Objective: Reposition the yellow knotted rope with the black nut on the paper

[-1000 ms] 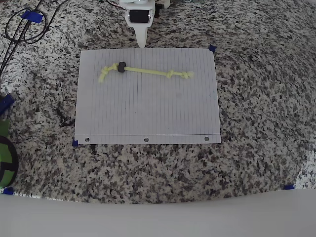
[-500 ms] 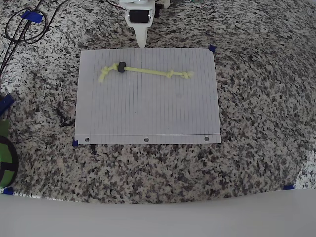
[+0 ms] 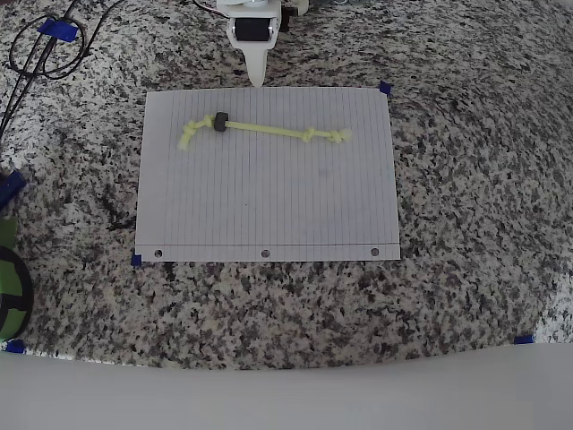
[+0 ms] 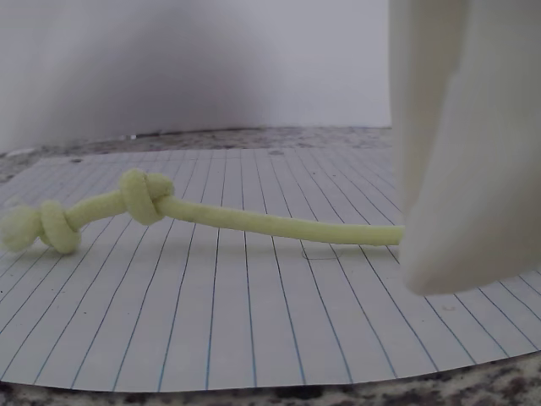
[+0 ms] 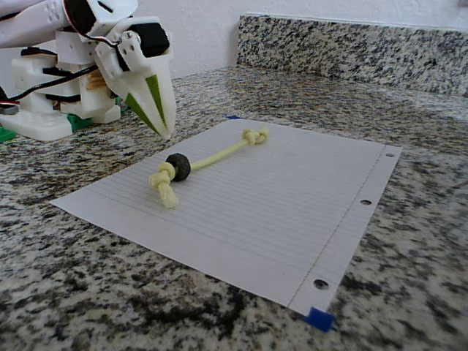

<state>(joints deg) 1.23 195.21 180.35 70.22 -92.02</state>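
Observation:
The yellow knotted rope (image 3: 269,131) lies nearly straight across the far part of the paper (image 3: 269,197), with knots at both ends. The black nut (image 3: 220,123) sits threaded near its left end in the overhead view. My white gripper (image 3: 257,81) points down just beyond the paper's far edge, above the rope, shut and empty. In the fixed view the gripper (image 5: 167,133) hovers tip-down behind the nut (image 5: 178,166) and the rope (image 5: 216,155). The wrist view shows the rope (image 4: 254,222) with two knots on the paper (image 4: 254,321); a white finger (image 4: 448,169) hides its right part.
Black cables (image 3: 45,49) loop on the granite counter at the top left. A green and black object (image 3: 11,287) sits at the left edge. Blue tape bits (image 3: 385,88) mark the paper's corners. A granite backsplash (image 5: 351,44) rises behind the counter.

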